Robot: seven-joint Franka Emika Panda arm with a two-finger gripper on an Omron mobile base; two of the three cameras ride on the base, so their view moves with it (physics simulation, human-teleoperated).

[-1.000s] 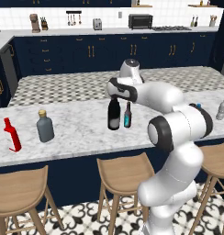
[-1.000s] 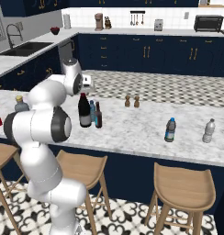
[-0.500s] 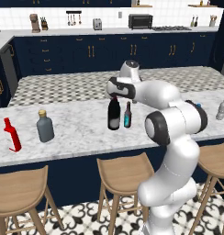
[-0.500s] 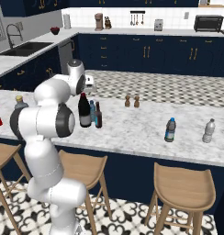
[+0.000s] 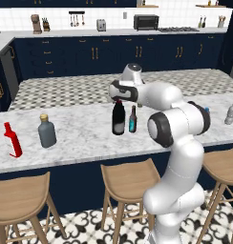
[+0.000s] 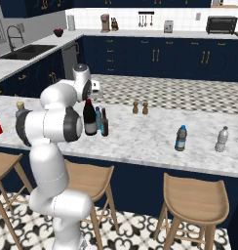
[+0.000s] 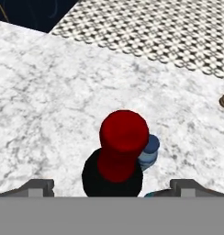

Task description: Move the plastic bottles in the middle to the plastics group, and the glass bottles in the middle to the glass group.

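The robot's gripper (image 7: 112, 186) hangs right over the tall black wine bottle with the red neck (image 5: 118, 117). In the hand view the red top (image 7: 123, 143) sits between the two small dark finger tips (image 7: 38, 187), which stand wide apart, one on each side. They are not touching the bottle and hold nothing.

Just behind the wine bottle, peeking out past its red top, is the small pale-blue see-through plastic bottle (image 7: 148, 150). Just beside the wine bottle stands the small dark bottle with a brown neck and teal label (image 5: 132, 119). All three stand upright and close together on the white marble counter (image 5: 85, 131), under the gripper.

Far off to one side of the gripper stand the bright red slim bottle (image 5: 12, 140) and the squat grey bottle with a tan stopper (image 5: 46, 131). Far off to the other side stand the dark water bottle with a blue label (image 6: 181, 138) and the clear grey water bottle (image 6: 221, 139).

Two small brown shakers (image 6: 140, 107) stand on the counter past the middle bottles.
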